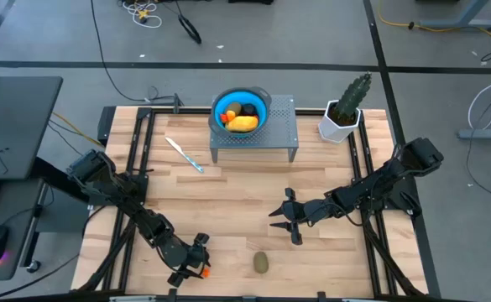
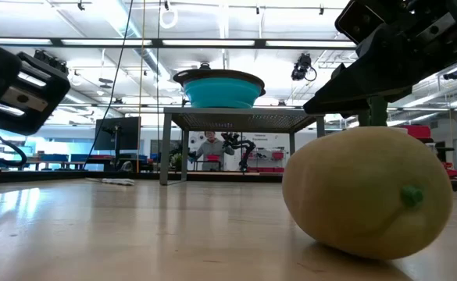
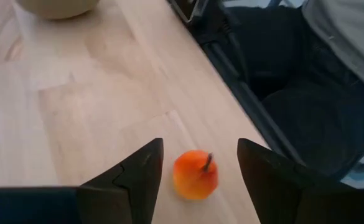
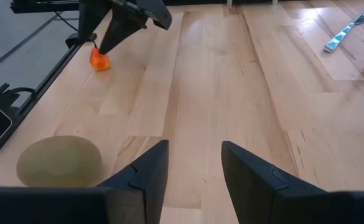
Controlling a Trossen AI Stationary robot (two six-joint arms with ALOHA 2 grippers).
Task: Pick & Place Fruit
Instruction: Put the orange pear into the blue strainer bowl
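Observation:
A tiny orange-red ball point(image 3: 195, 175) with a short stem lies on the wood near the table's near edge. My left gripper point(image 3: 198, 163) is open, one finger on each side of the ball with a little gap, low over the table point(image 1: 196, 267). One olive-brown oval point(image 1: 262, 263) lies on its side on the table, to the right of that gripper; it looms on the right of the low view point(image 2: 367, 191). My right gripper point(image 1: 284, 220) is open and hovers mid-table, with the oval point(image 4: 60, 162) off to its side, toward the table's near edge. The blue bowl point(image 1: 263, 104) holds the yellow-orange oblong point(image 1: 243, 123), a dark piece and an orange-red ball.
The bowl sits on a grey perforated stand point(image 1: 280, 130) at the table's far middle. A green cactus in a white pot point(image 1: 344, 110) stands at the far right. A white-and-blue stick tool point(image 1: 184, 155) lies left of the stand. The table's dark frame rail point(image 3: 244, 93) runs close beside the orange ball.

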